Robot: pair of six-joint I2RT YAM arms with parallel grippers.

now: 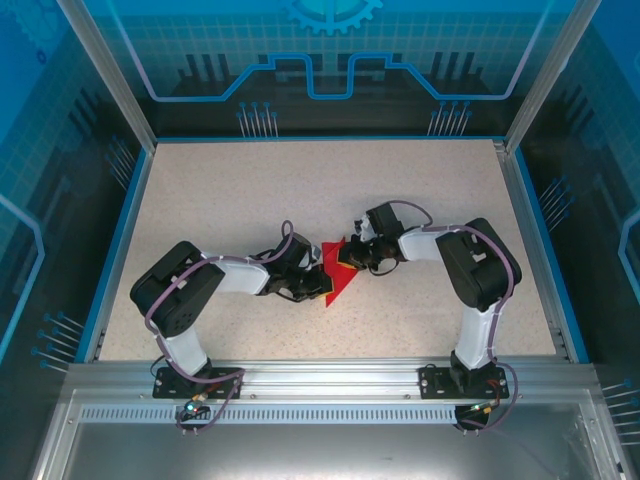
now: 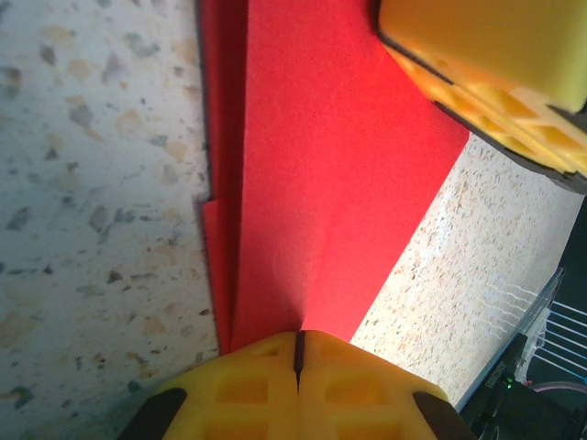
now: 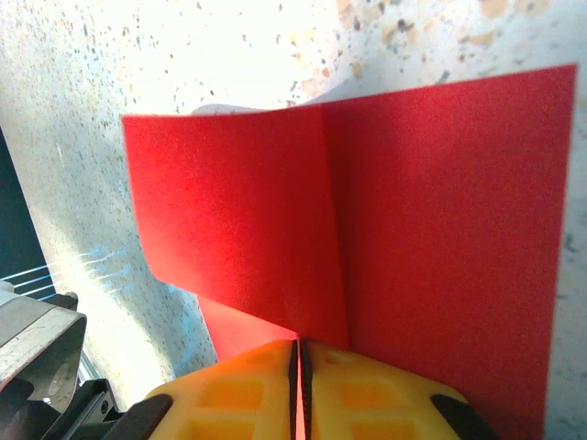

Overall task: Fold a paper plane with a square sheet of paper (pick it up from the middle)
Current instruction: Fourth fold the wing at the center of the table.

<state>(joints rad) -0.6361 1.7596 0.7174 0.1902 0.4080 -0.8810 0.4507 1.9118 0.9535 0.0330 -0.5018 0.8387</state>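
My two bases sit on the aluminium rail (image 1: 320, 385) at the near edge. Ahead spreads the speckled beige table (image 1: 250, 190), framed by a blue rim (image 1: 120, 240). At its middle my left gripper (image 2: 298, 353) is clenched on one edge of the red sheet of paper (image 2: 321, 183), yellow pads pressed together over it. My right gripper (image 3: 298, 353) is slightly open around the opposite edge. The sheet is creased, its folded layers showing, held by my left gripper on the tabletop. From my left wrist, my right gripper's yellow finger covers the sheet's far corner. Beyond stand blue panel walls (image 1: 330, 50) printed with circuit lines.
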